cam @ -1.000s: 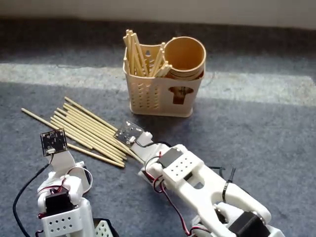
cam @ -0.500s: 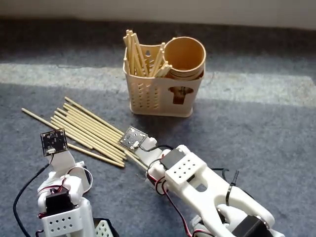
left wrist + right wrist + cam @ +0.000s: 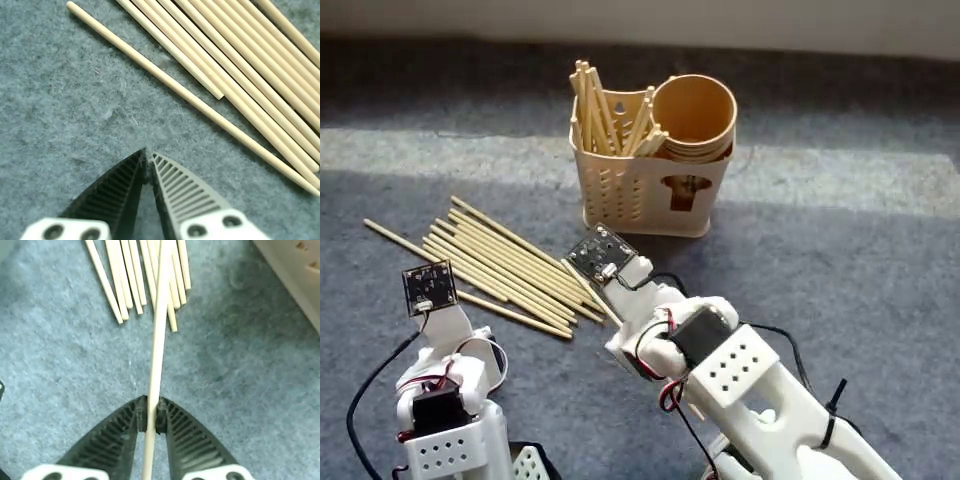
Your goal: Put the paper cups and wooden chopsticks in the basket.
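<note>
**On the surface point(image 3: 840, 260): status of arms and items**

At far left, the left end effector point(image 3: 147, 152) is closed on nothing, with its tips pointing at bare grey felt near the outermost stick. Beside it, the loose chopsticks point(image 3: 500, 265) lie flat in a rough parallel bundle. To their right, the right end effector point(image 3: 150, 410) is clamped on a single chopstick point(image 3: 159, 330), whose far end crosses the bundle's near ends. Further right and behind, the basket point(image 3: 645, 200) stands upright. It holds standing chopsticks point(image 3: 595, 105) in its left compartment and paper cups point(image 3: 695, 115), apparently a nested stack, in its right.
</note>
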`<move>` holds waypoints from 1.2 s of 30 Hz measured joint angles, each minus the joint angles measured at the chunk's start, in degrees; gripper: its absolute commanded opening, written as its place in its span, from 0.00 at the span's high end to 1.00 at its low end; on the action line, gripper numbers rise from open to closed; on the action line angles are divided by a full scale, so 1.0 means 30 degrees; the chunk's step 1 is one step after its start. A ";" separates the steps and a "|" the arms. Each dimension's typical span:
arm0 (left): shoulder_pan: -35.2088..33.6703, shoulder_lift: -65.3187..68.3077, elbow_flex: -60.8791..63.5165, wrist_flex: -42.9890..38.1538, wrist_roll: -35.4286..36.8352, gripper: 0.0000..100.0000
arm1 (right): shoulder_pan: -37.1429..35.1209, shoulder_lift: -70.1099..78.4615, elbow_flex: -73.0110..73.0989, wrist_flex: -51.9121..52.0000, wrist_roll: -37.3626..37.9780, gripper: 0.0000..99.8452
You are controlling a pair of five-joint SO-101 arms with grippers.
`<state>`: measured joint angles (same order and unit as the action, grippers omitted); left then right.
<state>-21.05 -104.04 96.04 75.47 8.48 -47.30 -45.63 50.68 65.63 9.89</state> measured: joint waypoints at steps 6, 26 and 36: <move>0.0000 0.0000 0.0000 0.0000 0.0000 0.99 | 0.0527 -0.2608 -0.0117 0.0088 0.0000 0.99; 0.0000 0.0000 0.0000 0.0000 0.0000 0.99 | 0.1963 -0.8322 -0.0293 -0.4747 0.0000 0.99; 0.0000 0.0000 0.0000 0.0000 0.0000 0.99 | 0.2872 -0.8381 -0.2520 -0.7297 0.0000 0.99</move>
<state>-21.05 -104.04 96.04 75.47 8.48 -38.68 -70.77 43.12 43.74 9.89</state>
